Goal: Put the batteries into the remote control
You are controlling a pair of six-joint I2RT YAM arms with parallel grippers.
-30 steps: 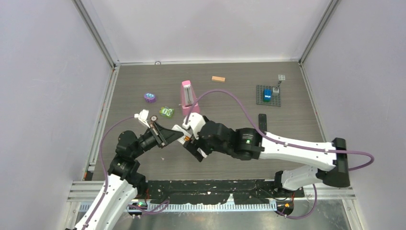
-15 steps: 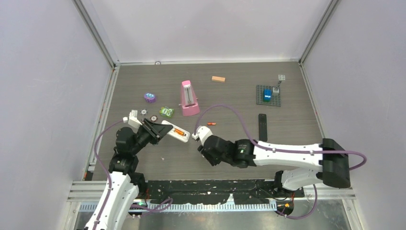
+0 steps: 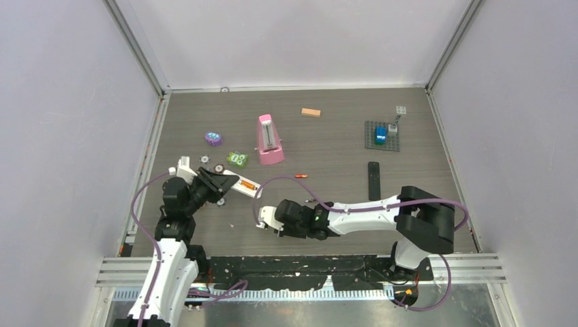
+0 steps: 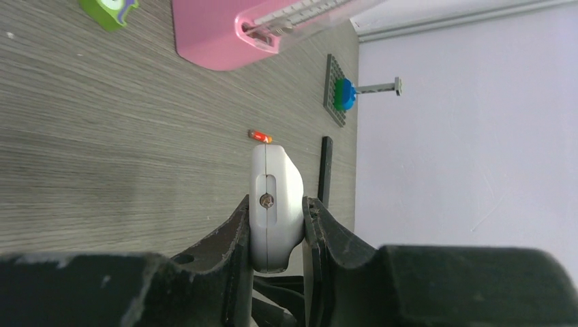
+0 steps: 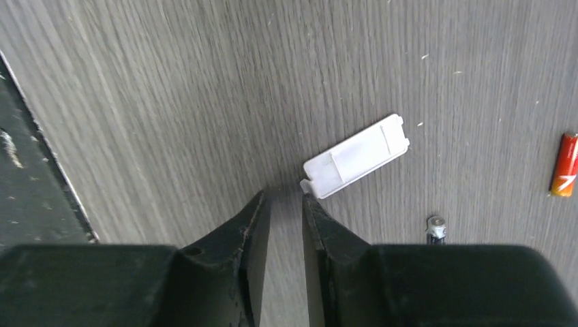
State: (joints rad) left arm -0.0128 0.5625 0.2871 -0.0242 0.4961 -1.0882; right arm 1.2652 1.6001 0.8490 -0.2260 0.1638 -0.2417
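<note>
A second earlier my right arm was up at the remote with its jaws wide. By this moment it had swung down and away toward the near edge, and the left arm had drawn back with its load. I took that to mean the work at the open bay was over for now.

The left gripper (image 4: 276,212) was pinching the remote (image 4: 275,170) across its thickness, with the tip pointing out past the fingers. From above, an orange seated cell (image 3: 249,185) lay in the bay, just beyond the left fingertips. I judged one cell loaded and more to fetch.

The right gripper (image 5: 283,197) hung low over the table. Its fingers were drawn nearly together with only a slit between them, and nothing was in it. The cover (image 5: 356,156) lay flat just ahead and to the right of the tips, so the bay was not yet closed. A loose cell (image 4: 260,136) lay beyond the remote's tip, apart from both grippers.

The left wrist view showed only the remote's end, so the bay was hidden there. I could not tell whether the cover's corner touched the right finger. A cut-off cell (image 5: 564,165) sat far to the right gripper's right, sliced by the frame edge. A metal-tipped bit (image 5: 435,228) lay nearer, too small to name.
</note>
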